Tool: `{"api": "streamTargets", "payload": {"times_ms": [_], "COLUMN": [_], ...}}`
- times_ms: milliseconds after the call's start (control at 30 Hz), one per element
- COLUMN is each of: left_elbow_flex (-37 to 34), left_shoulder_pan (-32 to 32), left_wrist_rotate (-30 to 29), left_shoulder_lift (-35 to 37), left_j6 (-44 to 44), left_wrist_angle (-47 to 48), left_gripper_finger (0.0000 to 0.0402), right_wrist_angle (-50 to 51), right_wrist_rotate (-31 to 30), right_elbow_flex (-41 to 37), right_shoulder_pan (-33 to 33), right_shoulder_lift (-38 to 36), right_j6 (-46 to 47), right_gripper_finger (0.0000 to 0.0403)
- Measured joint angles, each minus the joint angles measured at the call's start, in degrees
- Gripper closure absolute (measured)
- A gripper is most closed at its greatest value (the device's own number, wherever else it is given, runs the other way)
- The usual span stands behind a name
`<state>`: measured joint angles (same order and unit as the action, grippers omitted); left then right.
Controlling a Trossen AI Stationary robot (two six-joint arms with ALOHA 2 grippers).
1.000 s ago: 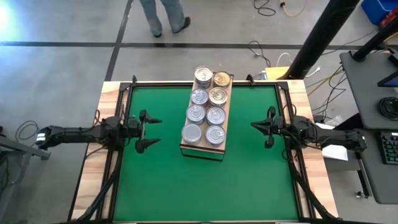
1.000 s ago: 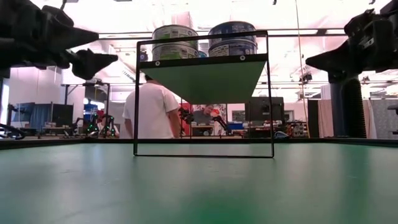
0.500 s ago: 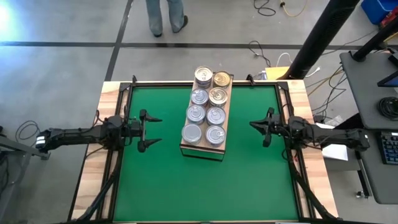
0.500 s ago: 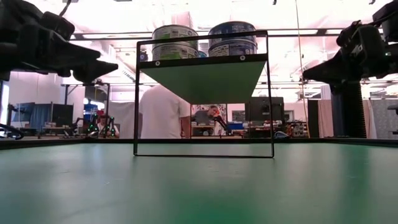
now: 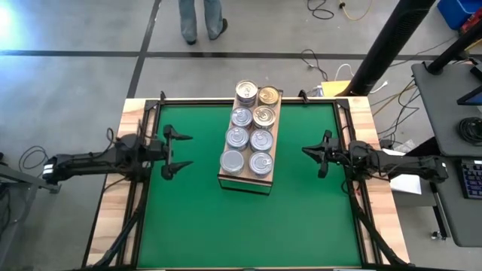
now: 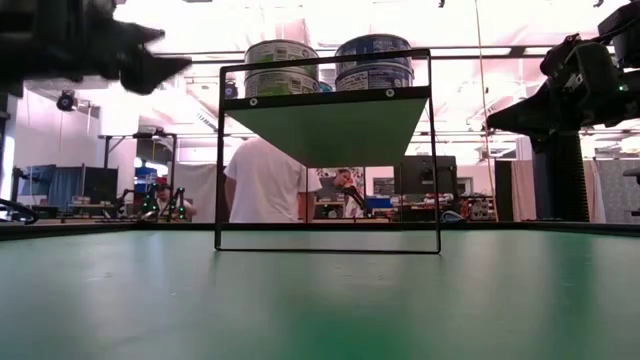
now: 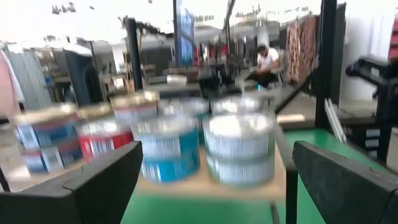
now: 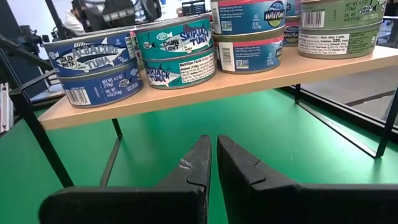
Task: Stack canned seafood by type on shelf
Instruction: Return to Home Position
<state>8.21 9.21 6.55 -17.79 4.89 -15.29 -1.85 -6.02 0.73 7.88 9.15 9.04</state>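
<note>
Left end effector: the left end effector (image 5: 179, 152) hangs over the left side of the desk (image 5: 203, 218), fingers spread wide with nothing between them, pointing toward the shelf.
Right end effector: the right end effector (image 8: 214, 140) hangs over the right side of the desk, fingers drawn together to a thin slit, holding nothing, well apart from the shelf.
Canned seafood: the canned seafood (image 5: 237, 138) is all on the shelf; the high view shows eight lids in two rows of four, mostly silver, two gold at the far end. The right wrist view shows stacks two high with matching labels: dark blue, teal, pink-banded, green.
Shelf: the shelf (image 8: 186, 94) is a light-wood board raised on a thin dark frame, standing at the middle-rear of the desk.
Desk: no tin lies on the green surface in the high view.
Task state: sorting looks finished, judging by the matched stacks and the idle right arm.
How it will handle: each tin is probably rigid, dense for its size and smooth-walled, so likely slippery under hard fingers.
Where to hold: across the round side wall at mid-height, fingers on opposite sides, clear of the pull tab.
Risk: an upper tin may slide off its mate if nudged sideways, and the light frame might shift when bumped.
Background: a person (image 6: 258, 180) stands beyond the desk.
</note>
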Motion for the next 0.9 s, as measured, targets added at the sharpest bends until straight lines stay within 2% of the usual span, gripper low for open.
{"api": "streamTargets", "payload": {"times_ms": [300,567,633,800,900], "left_elbow_flex": [8.84,8.12,8.39,12.36,12.93], "left_shoulder_pan": [-0.02,0.0,0.19,0.95,-0.23], "left_wrist_rotate": [-0.87,-17.75,-19.55,-18.67,-9.91], "left_shoulder_lift": [-3.35,-11.48,-13.82,-18.43,-20.1], "left_j6": [-0.02,0.0,-0.01,-0.03,0.39], "left_wrist_angle": [-0.35,0.2,0.15,-0.64,-1.02], "left_gripper_finger": [0.0002,0.0002,0.0002,0.0002,0.0002], "right_wrist_angle": [-0.09,-0.11,-0.13,-0.13,-0.15], "right_wrist_rotate": [-0.02,-0.04,-0.04,-0.04,-0.06], "right_elbow_flex": [0.0,-0.02,-0.02,-0.02,-0.02], "right_shoulder_pan": [0.0,0.0,0.0,0.0,0.0], "right_shoulder_lift": [0.0,0.0,0.0,0.0,0.02], "right_j6": [-0.02,-0.02,-0.02,-0.02,-0.02], "right_gripper_finger": [0.0383,0.0383,0.0383,0.0384,0.0383]}}
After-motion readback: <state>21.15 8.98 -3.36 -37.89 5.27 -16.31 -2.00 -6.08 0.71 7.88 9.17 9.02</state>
